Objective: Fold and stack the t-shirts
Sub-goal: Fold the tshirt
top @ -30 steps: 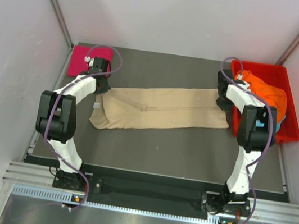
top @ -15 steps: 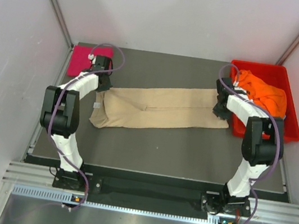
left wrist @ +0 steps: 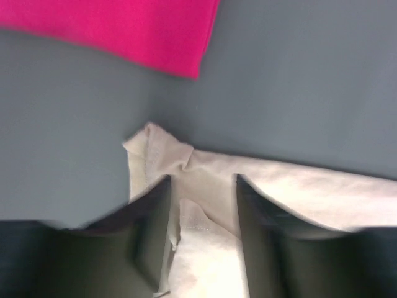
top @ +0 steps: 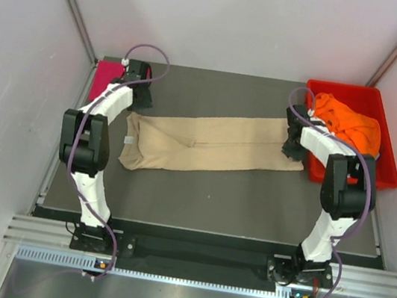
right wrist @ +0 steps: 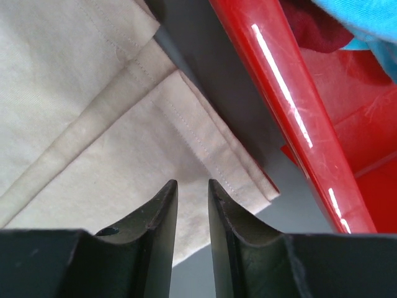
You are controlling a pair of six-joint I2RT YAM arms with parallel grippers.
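Note:
A beige t-shirt (top: 206,146), folded into a long strip, lies across the middle of the table with its white neck label (top: 130,140) at the left end. My left gripper (top: 138,98) hovers at the strip's far-left corner. In the left wrist view it (left wrist: 201,180) is open, with the beige cloth (left wrist: 298,192) lying loose under the jaws. My right gripper (top: 290,145) is over the strip's right end. Its jaws (right wrist: 190,184) stand a narrow gap apart above the flat hem (right wrist: 93,124), pinching nothing. A folded magenta t-shirt (top: 106,80) (left wrist: 124,25) lies at the far left.
A red tray (top: 383,174) stands at the far right, its rim (right wrist: 291,105) close beside the right gripper. In it lie a crumpled orange t-shirt (top: 354,122) and a light blue one (right wrist: 366,25). White walls close in both sides.
My left gripper has opened, let go of the beige shirt's corner and drawn back toward the magenta shirt. The right arm shifted slightly at first and is still moving.

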